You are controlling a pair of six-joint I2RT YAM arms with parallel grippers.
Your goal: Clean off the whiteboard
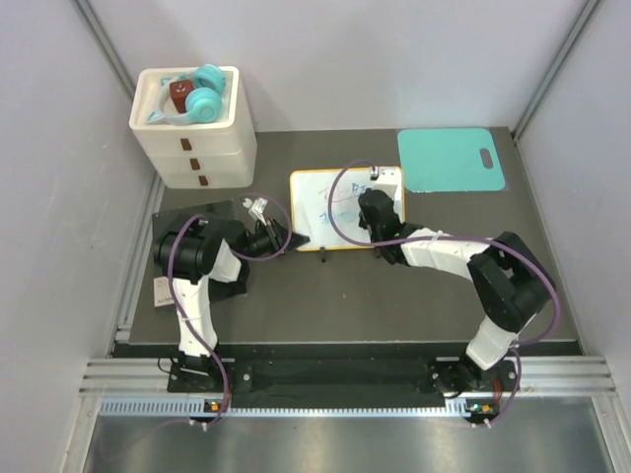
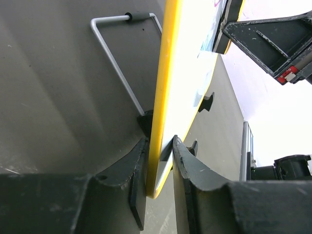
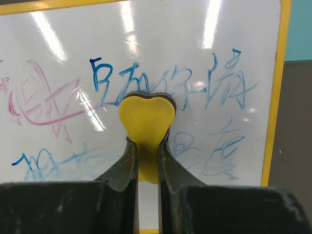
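Two arms meet at the board (image 1: 330, 197), which is propped up at a slant in the middle of the table (image 1: 296, 296), near a teal mat (image 1: 449, 158) off its far right corner. The left arm folds its elbow outward and sends its forearm rightward, low over the table. The left gripper (image 2: 160, 146) pinches the board's yellow frame at the near left corner, one finger on each side of the edge. The right arm bends at the right and reaches back-left over the board. The right gripper (image 3: 146, 146) is clamped on a yellow heart-shaped eraser (image 3: 146, 117) set against the white face. The board's long axis runs left to right. Blue handwritten characters and a pink scribble cover it; none can be read.
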